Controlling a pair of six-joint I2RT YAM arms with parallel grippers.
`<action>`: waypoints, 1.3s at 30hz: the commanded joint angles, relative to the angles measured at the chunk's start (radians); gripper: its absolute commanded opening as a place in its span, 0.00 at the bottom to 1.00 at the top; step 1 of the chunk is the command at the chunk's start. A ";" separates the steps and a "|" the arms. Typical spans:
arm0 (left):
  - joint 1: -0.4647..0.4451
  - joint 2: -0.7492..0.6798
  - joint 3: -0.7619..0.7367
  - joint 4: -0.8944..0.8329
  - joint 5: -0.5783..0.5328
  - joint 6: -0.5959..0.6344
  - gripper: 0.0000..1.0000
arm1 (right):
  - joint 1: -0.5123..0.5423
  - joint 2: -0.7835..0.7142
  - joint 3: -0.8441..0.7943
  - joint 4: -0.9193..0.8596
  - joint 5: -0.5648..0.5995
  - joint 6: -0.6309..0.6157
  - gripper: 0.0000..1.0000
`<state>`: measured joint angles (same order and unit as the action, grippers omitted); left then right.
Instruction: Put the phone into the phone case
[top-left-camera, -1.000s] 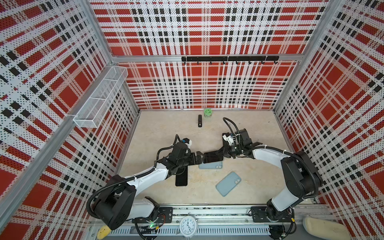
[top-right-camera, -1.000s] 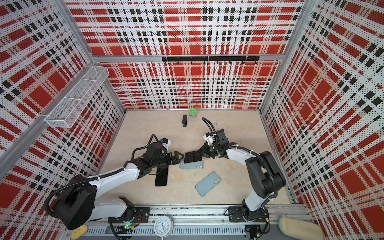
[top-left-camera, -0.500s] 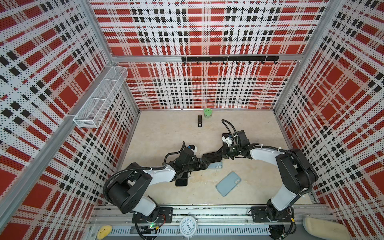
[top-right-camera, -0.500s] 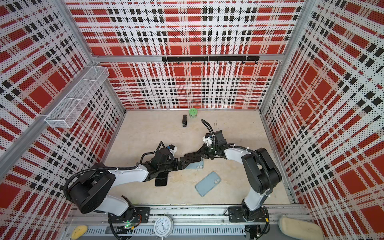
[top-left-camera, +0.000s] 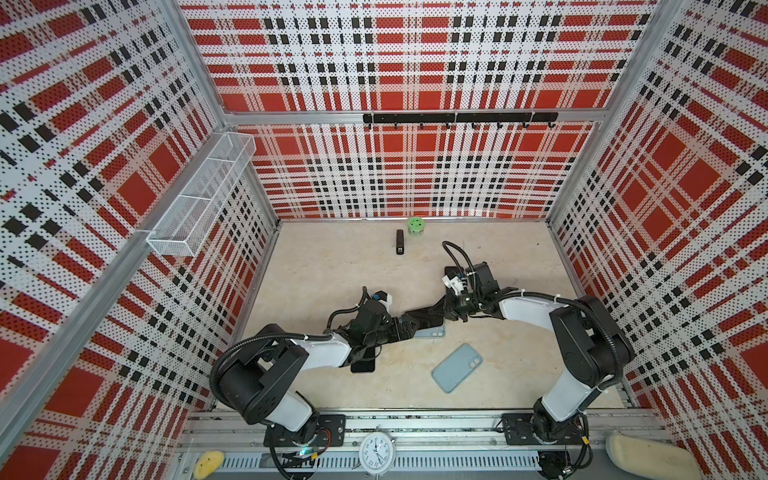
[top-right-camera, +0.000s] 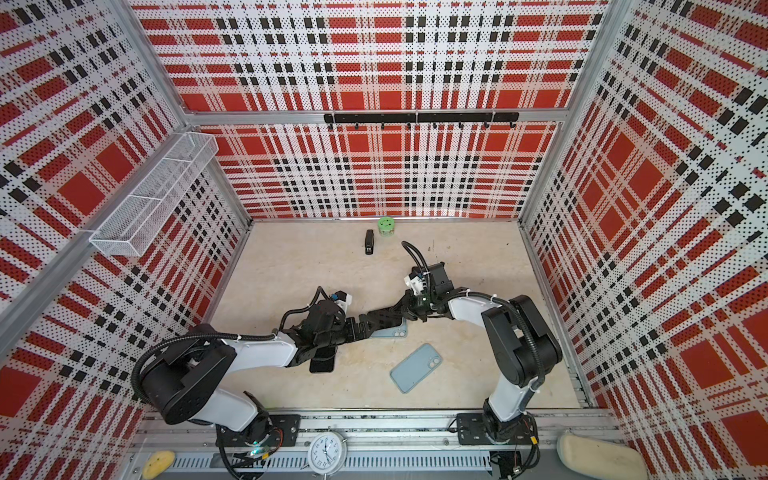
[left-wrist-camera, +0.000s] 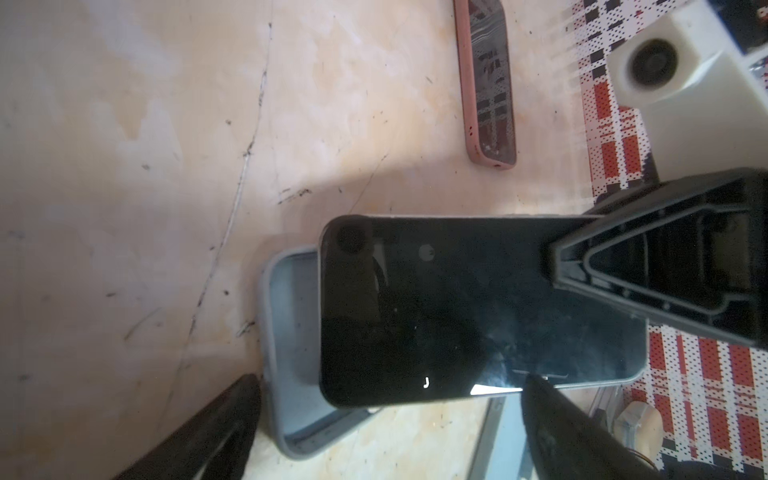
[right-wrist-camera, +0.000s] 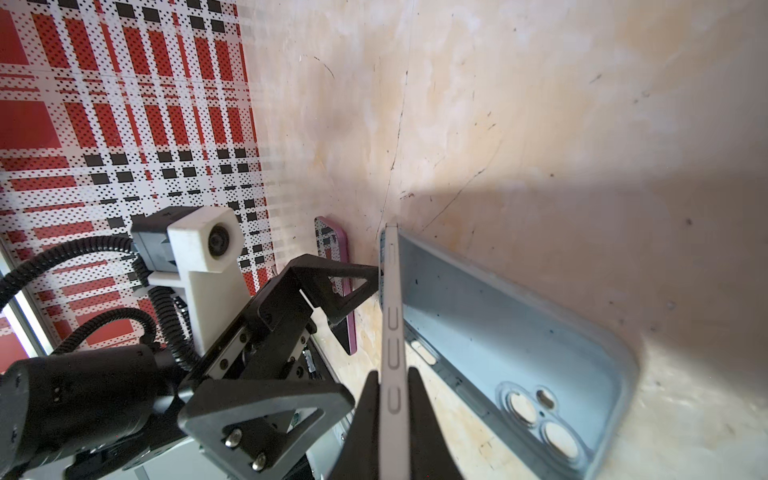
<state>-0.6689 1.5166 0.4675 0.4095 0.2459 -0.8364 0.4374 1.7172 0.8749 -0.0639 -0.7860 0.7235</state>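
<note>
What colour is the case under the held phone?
Light blue; the case shows best in the right wrist view.

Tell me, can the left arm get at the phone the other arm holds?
Probably yes: the left end effector stands open right beside the phone, nothing between them. The right end effector, shut on one end, leaves most of it free.

Bright, even illumination. Both top views bow the plaid walls (top-left-camera: 124, 124) toward the frame edges. Ahead of the right gripper (right-wrist-camera: 392, 386) a broad soft shadow crosses the tabletop (right-wrist-camera: 582, 216); its own fingers (right-wrist-camera: 361, 436) are blurred.
</note>
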 joint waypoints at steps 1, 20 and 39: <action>0.000 0.013 -0.023 0.066 -0.016 -0.035 1.00 | 0.003 0.040 0.011 -0.021 -0.010 -0.027 0.00; -0.009 0.065 -0.033 0.173 0.011 -0.082 1.00 | 0.008 0.096 -0.016 -0.062 0.136 -0.075 0.00; -0.017 0.073 -0.040 0.195 0.006 -0.093 0.99 | 0.075 0.185 -0.037 0.022 0.211 -0.051 0.00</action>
<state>-0.6674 1.5715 0.4408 0.5732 0.2008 -0.9016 0.4591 1.8168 0.8822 0.0280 -0.7876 0.7036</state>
